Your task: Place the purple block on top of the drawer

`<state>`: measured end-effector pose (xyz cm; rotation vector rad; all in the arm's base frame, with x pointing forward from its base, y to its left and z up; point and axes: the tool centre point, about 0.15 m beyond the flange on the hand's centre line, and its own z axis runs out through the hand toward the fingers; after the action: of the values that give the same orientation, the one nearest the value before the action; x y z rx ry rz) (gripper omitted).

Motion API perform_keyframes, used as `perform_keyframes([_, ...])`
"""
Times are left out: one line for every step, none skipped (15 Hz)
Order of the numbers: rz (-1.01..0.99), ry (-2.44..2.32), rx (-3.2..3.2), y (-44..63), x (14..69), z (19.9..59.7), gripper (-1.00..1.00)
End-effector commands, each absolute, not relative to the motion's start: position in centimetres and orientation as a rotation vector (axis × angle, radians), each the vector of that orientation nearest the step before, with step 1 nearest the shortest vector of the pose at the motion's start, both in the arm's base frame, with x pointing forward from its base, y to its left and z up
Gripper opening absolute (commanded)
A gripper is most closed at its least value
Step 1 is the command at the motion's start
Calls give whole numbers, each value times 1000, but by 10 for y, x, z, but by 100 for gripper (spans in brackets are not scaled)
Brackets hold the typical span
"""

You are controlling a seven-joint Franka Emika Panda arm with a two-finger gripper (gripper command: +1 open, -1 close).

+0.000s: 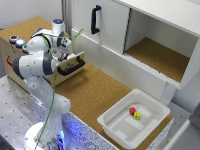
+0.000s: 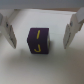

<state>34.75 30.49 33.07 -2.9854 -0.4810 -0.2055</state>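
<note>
The purple block (image 2: 40, 39), marked with yellow strokes, rests on a pale surface in the wrist view. My gripper (image 2: 39, 45) is open and straddles it, one finger (image 2: 10, 31) on each side with a gap to the block. In the exterior view the arm bends over the drawer (image 1: 30, 27), a light-wood unit with a cork top and round buttons (image 1: 16, 40). Its pull-out tray with the black bar handle (image 1: 71, 65) stands pulled out. The hand (image 1: 63, 46) reaches down there, and the arm hides the block in that view.
A large white cabinet with a vertical black handle (image 1: 95, 19) and an open cork-floored compartment (image 1: 160, 56) stands behind. A white tray (image 1: 114, 127) at the exterior view's right holds a red piece (image 1: 132, 110) and a yellow piece (image 1: 137, 115). The cork tabletop (image 1: 95, 92) lies between.
</note>
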Motion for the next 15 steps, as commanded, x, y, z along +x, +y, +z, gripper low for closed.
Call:
perform_keyframes([-176, -487, -2989, 307, 354, 311, -100])
perform_keyframes([-177, -476, -2984, 307, 353, 310, -100])
perform_keyframes([-183, -473, -2981, 307, 352, 309, -100])
perform_keyframes([-185, -472, -2982, 309, 352, 309, -100])
perform_keyframes([-198, -475, -2982, 311, 352, 312, -100])
perform_keyframes([-211, -477, -2986, 312, 351, 316, -100])
perform_keyframes([-219, -484, -2990, 313, 351, 320, -100])
perform_keyframes([-227, -485, -2990, 313, 350, 325, -100])
perform_keyframes([-246, -492, -2995, 314, 349, 333, -100])
perform_keyframes([-265, -494, -2993, 314, 349, 340, -100])
perform_keyframes([-297, -499, -2990, 315, 350, 352, -100])
perform_keyframes([-340, -512, -2987, 316, 353, 367, -100])
perform_keyframes([-380, -542, -2972, 320, 355, 384, -100])
perform_keyframes([-428, -574, -2947, 328, 357, 405, -100])
perform_keyframes([-464, -618, -2923, 336, 357, 424, -100])
